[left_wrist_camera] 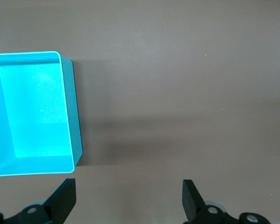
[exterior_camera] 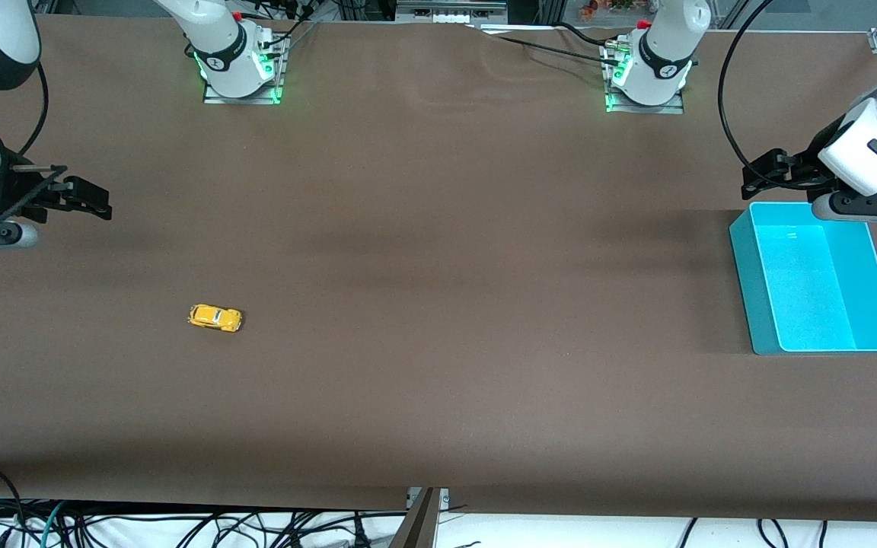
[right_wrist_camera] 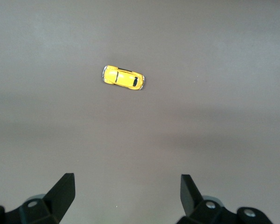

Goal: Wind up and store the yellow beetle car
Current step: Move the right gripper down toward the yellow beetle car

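The yellow beetle car (exterior_camera: 215, 317) stands on its wheels on the brown table toward the right arm's end; it also shows in the right wrist view (right_wrist_camera: 123, 78). My right gripper (exterior_camera: 97, 202) is open and empty, up in the air over bare table at that end, apart from the car; its jaws stand wide in the right wrist view (right_wrist_camera: 127, 191). My left gripper (exterior_camera: 757, 181) is open and empty, in the air by the turquoise bin's (exterior_camera: 751, 281) corner farthest from the front camera. In the left wrist view (left_wrist_camera: 129, 196) its jaws stand wide beside the bin (left_wrist_camera: 73, 116).
The turquoise bin holds nothing and stands at the left arm's end of the table. The two arm bases (exterior_camera: 240, 65) (exterior_camera: 645, 76) stand along the table's edge farthest from the front camera. Cables (exterior_camera: 180, 529) hang below the table's nearest edge.
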Motion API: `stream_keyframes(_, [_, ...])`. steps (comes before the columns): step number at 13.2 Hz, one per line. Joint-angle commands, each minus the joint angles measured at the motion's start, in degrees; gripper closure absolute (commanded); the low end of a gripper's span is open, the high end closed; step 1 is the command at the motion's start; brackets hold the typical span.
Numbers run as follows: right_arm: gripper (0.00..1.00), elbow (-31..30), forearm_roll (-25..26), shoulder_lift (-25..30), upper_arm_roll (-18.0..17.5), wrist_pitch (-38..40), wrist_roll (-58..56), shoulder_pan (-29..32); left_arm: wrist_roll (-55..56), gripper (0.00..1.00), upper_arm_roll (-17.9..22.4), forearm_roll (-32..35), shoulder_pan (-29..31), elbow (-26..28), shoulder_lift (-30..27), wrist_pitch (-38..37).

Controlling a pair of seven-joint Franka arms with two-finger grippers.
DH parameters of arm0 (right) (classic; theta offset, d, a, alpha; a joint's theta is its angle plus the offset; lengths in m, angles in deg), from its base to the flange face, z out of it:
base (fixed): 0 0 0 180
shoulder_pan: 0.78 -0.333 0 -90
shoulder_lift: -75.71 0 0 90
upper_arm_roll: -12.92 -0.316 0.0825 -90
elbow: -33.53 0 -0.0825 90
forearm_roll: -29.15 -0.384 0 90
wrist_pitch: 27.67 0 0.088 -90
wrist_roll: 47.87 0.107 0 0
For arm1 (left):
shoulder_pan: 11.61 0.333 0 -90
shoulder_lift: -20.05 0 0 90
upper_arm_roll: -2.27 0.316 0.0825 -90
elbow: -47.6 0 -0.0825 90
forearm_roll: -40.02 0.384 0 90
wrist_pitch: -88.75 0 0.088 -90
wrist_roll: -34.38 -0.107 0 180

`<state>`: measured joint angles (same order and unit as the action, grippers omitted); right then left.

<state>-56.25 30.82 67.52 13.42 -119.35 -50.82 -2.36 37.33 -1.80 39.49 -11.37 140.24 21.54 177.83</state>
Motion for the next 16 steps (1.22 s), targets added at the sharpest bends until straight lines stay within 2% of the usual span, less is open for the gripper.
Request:
stream_keyframes(1, [0.0, 0.8, -0.6, -1.8, -0.4, 0.8, 0.2, 0.4, 0.0, 0.0, -0.2, 0.6, 0.3, -1.8, 0.9, -1.1])
stream_keyframes(4, [0.0, 0.6, -0.2, -3.4, -0.4, 0.6, -1.2, 0.4, -0.1, 0.0, -0.2, 0.5, 0.3, -1.8, 0.9, -1.1])
stream_keyframes(6, [0.0, 0.6, -0.4, -5.2, -0.4, -0.4, -13.1, 0.5, 0.0, 0.0, -0.2, 0.6, 0.3, -1.8, 0.9, -1.1])
stream_keyframes(10, [0.0, 0.6, -0.3, -10.0, -0.4, -3.9, -25.3, 0.5, 0.0, 0.0, -0.2, 0.5, 0.3, -1.8, 0.9, -1.1])
stream_keyframes(16, [0.0, 0.1, -0.4, -19.1, -0.4, -15.1, -49.5, 0.3, -0.1, 0.0, -0.2, 0.5, 0.3, -1.8, 0.9, -1.1])
